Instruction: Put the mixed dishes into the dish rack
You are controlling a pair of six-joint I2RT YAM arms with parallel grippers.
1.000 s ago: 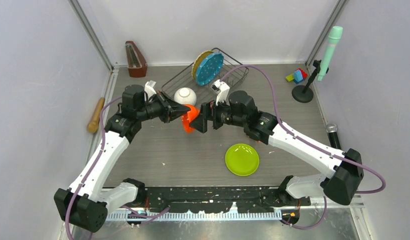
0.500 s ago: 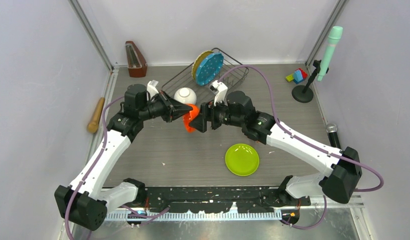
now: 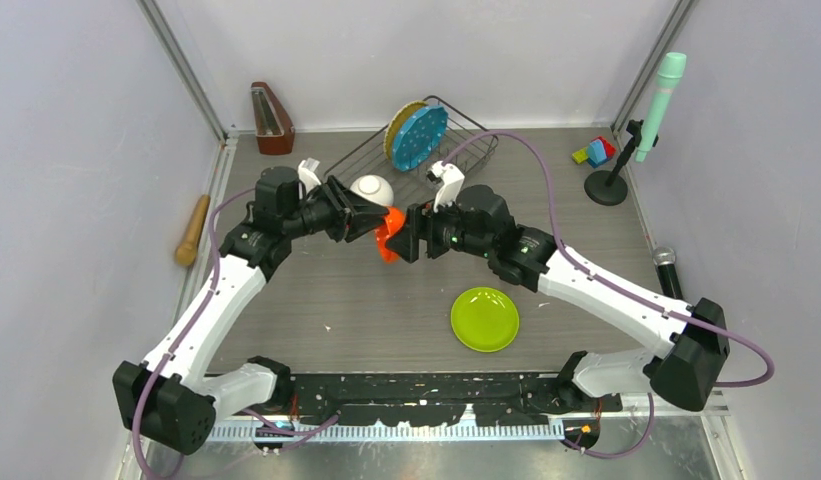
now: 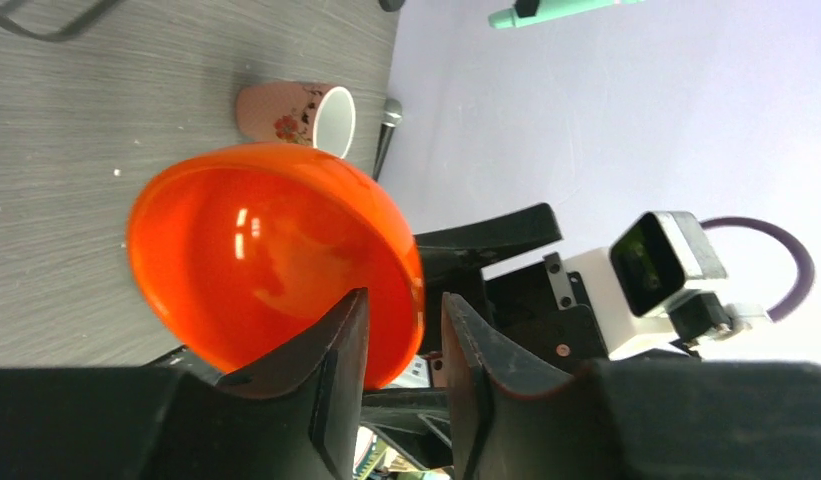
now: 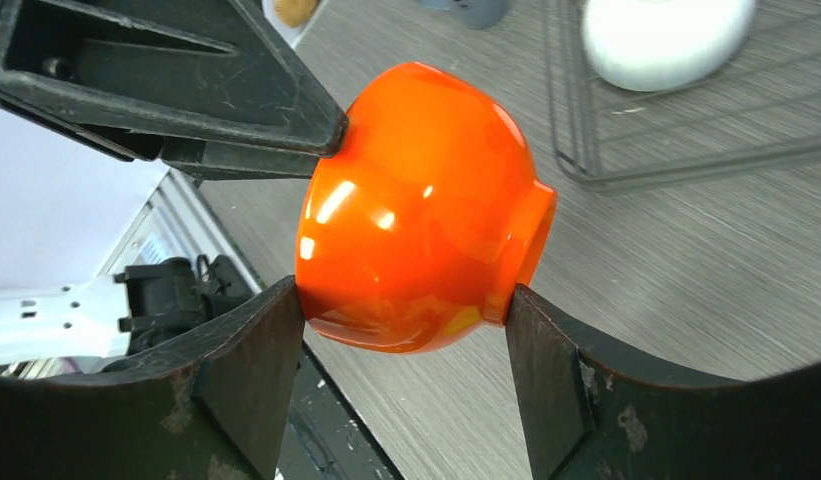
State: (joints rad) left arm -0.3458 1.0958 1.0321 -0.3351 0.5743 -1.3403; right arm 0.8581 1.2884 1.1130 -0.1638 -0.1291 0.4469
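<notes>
The right gripper (image 5: 404, 295) clasps the orange bowl (image 5: 416, 200) across its body and foot, both fingers touching. The left gripper (image 4: 404, 300) has its jaws parted astride the bowl's rim. The bowl hangs tipped on its side above the table (image 3: 366, 310) – just in front of the dish rack (image 3: 473, 158).

Table contents, listed by position

Dish rack (image 3: 464, 140) is set rear centre, upright plates (image 3: 416, 137) and resting bowl (image 3: 370, 188) inside. Held bowl (image 3: 388, 235) is kept just before it. Flat plate (image 3: 484, 319) is laid front right, metronome (image 3: 271, 118) rear left, blocks (image 3: 594, 152) rear right.
</notes>
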